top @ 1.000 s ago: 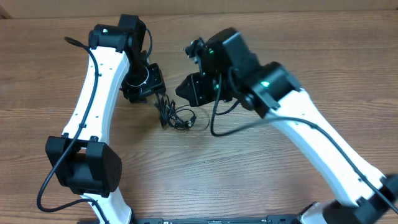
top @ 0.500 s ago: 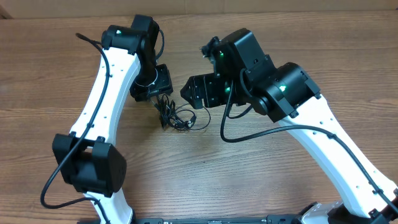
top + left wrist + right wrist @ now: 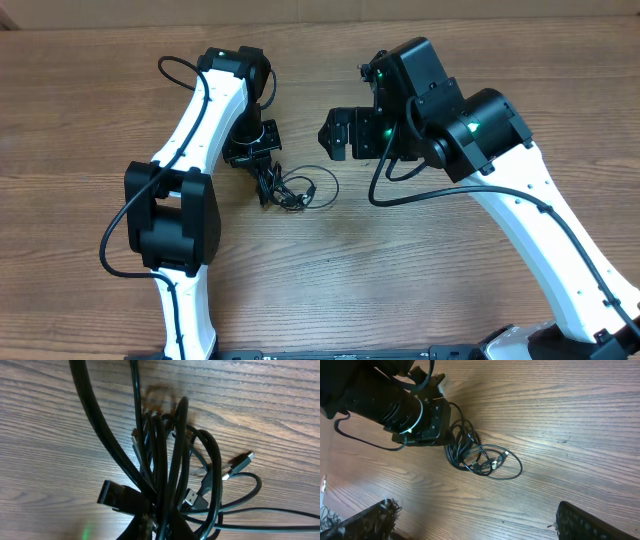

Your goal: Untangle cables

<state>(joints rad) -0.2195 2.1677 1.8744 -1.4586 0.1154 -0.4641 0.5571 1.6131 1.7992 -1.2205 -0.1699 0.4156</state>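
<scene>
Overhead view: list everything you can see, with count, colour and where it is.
cables: one tangled bunch of several cords, black with silver-tipped plugs, mid-table, one loop spread rightward
table: one, brown wood grain, under everything
left arm: one, white with black joints, left side
left gripper: one, black, shut on the bunch's upper-left end
right arm: one, white with black joints, right side
right gripper: one, black, open, clear of the cables, to their upper right
</scene>
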